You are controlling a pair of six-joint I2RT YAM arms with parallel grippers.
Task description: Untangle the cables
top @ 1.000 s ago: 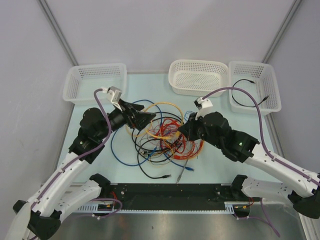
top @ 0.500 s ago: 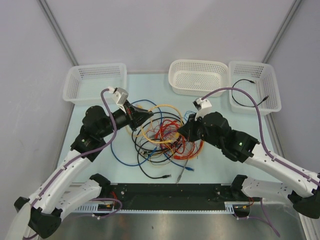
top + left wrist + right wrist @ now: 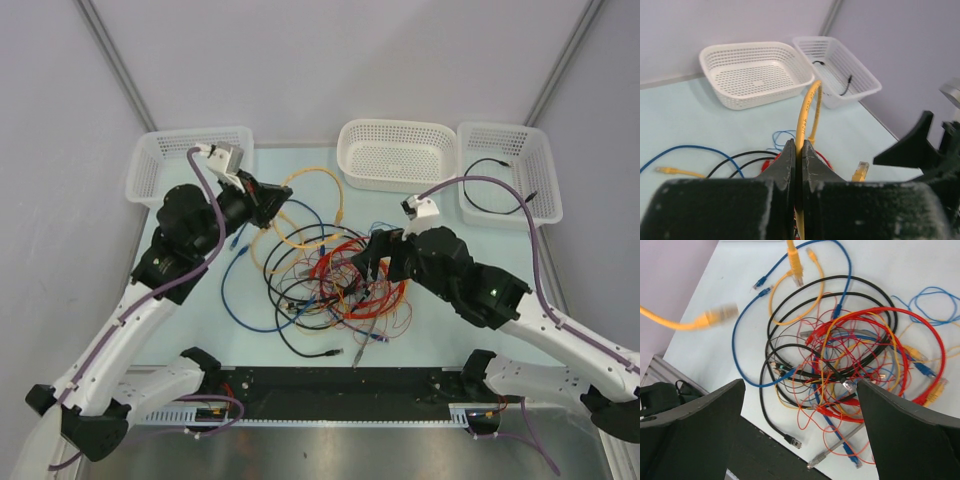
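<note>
Cables [image 3: 335, 285] tangled below spread right gripper [image 3: 380, 262] | left gripper [image 3: 799, 152] pinching yellow cable [image 3: 807, 107]

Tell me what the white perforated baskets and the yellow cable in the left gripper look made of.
White perforated baskets: likely moulded plastic, slightly glossy; the regular grid of holes and rolled rim suggest it. Yellow cable in the left gripper: probably a smooth, flexible plastic jacket; it holds a springy arc without kinking. Its core is hidden.
</note>
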